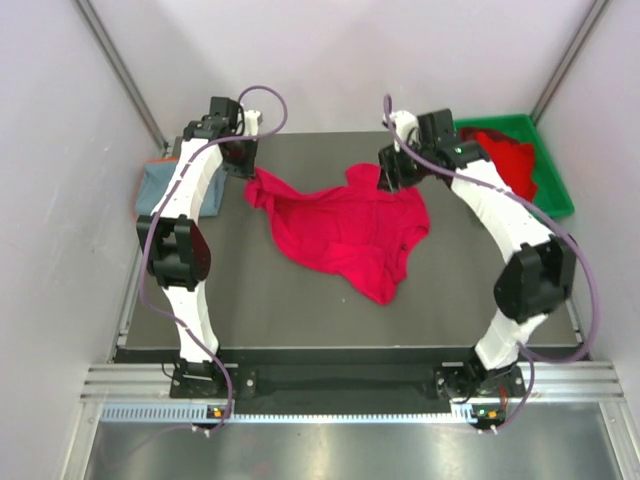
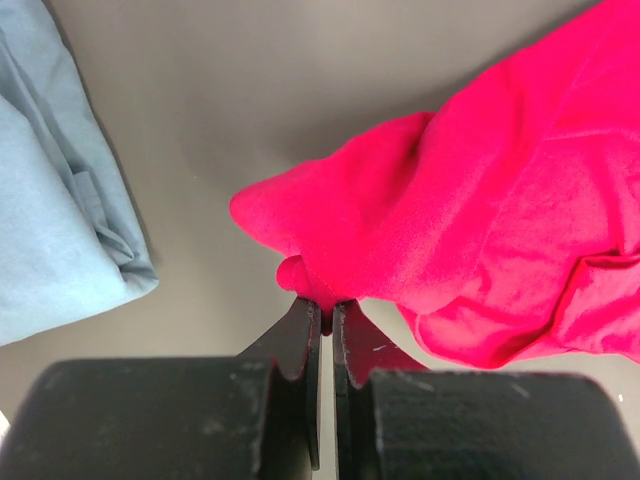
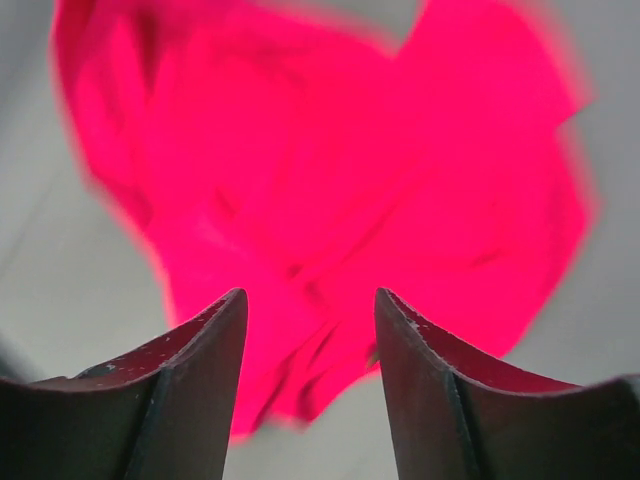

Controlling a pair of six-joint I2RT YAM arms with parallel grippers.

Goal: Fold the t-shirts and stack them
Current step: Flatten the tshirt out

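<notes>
Spreading step, as judged: red t-shirt [image 1: 350,235] lies crumpled in the middle of the table [image 1: 280,300]; left gripper [image 2: 326,308] pinches its corner tight; right gripper [image 3: 310,300] gapes empty above the cloth; best to pinch the opposite edge low, then draw it taut.

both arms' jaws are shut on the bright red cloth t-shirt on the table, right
Only the left jaws are shut on the bright red cloth t-shirt on the table. The right jaws stand open with nothing between them, as the right wrist view shows.
</notes>
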